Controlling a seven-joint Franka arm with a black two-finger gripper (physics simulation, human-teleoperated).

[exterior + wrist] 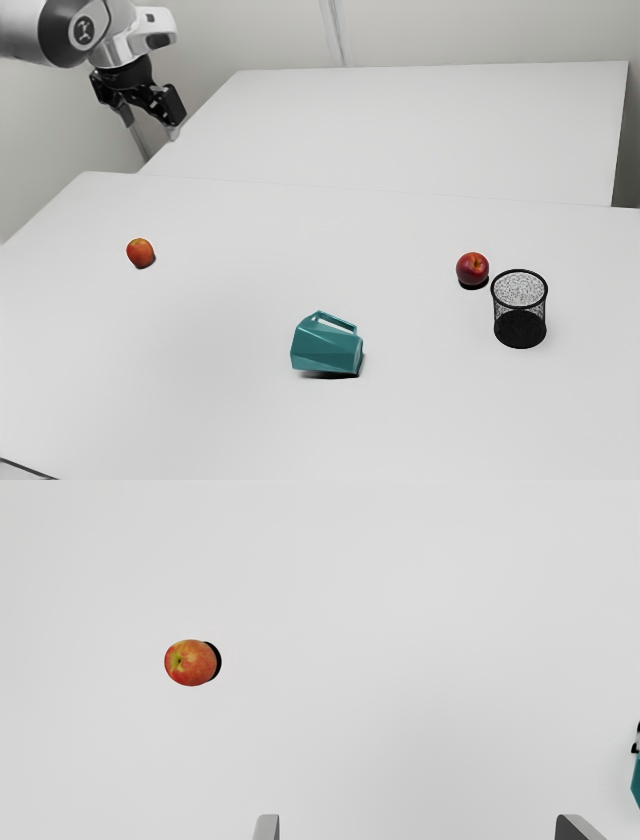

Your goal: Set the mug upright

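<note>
On a flat white bench (210, 420): faceted teal mug (325, 350) on its side, round orange-red apple (140, 252), and, near cylindrical black mesh bin (520, 328), apparently a round dark-red apple (472, 268).

Bare white room, pale walls
We see a smooth white table (220, 420) before a second white surface (430, 120), pale gray walls (250, 35) behind, under soft, even light.

The faceted teal mug (327, 350) is plain, one round orange-red apple (192, 665) yellow-blotched, another round apple (472, 268) deep red, the cylindrical mesh basket (520, 330) black, the flat tabletop (220, 410) white
</note>
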